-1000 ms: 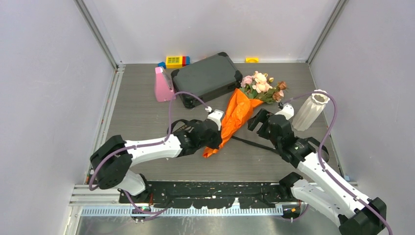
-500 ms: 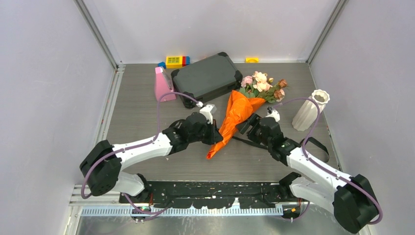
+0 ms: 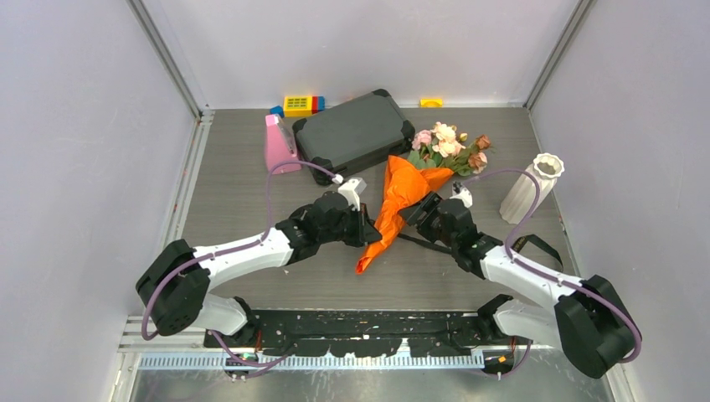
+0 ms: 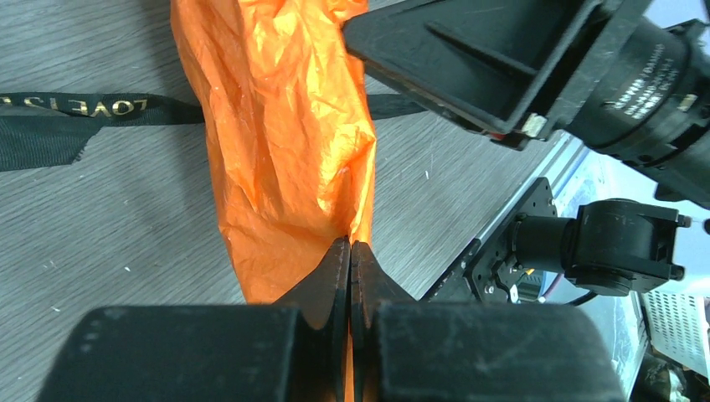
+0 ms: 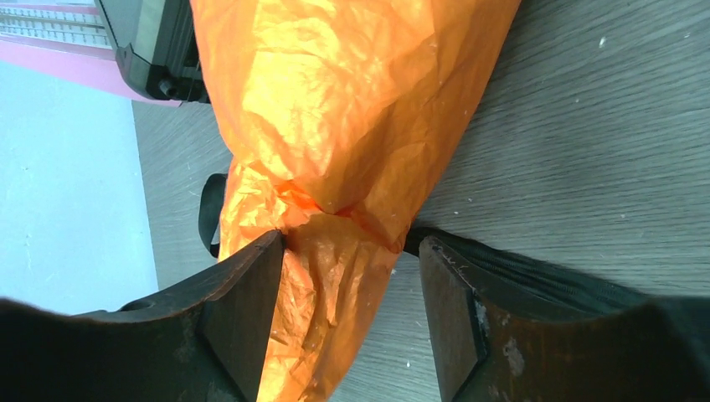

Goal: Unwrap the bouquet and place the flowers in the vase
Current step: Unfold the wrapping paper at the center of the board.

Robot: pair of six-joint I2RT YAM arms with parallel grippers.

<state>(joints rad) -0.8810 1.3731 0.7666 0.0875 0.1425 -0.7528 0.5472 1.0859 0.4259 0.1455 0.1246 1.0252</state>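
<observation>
The bouquet [image 3: 398,197] lies on the table as a cone of crinkled orange paper. Its pink and peach flowers [image 3: 448,146] stick out at the far end. My left gripper [image 3: 368,233] is shut on a fold of the orange paper [image 4: 285,151] near the cone's narrow end, fingertips pressed together [image 4: 350,244]. My right gripper [image 3: 416,213] stands open astride the cone's narrow part [image 5: 352,243]; its left finger [image 5: 243,310] touches the paper and the right finger stands clear. The black printed ribbon [image 4: 75,105] lies loose on the table. The white vase [image 3: 532,188] stands upright at the right.
A dark grey case [image 3: 353,134] lies behind the bouquet, with a pink wedge-shaped object [image 3: 278,146] to its left. Coloured blocks [image 3: 300,104] and a small yellow piece [image 3: 430,102] sit by the back wall. Walls close in on both sides.
My right gripper has come left from near the vase to the cone, and its jaws have narrowed around the paper. The left gripper kept its hold and shifted slightly away from me.
</observation>
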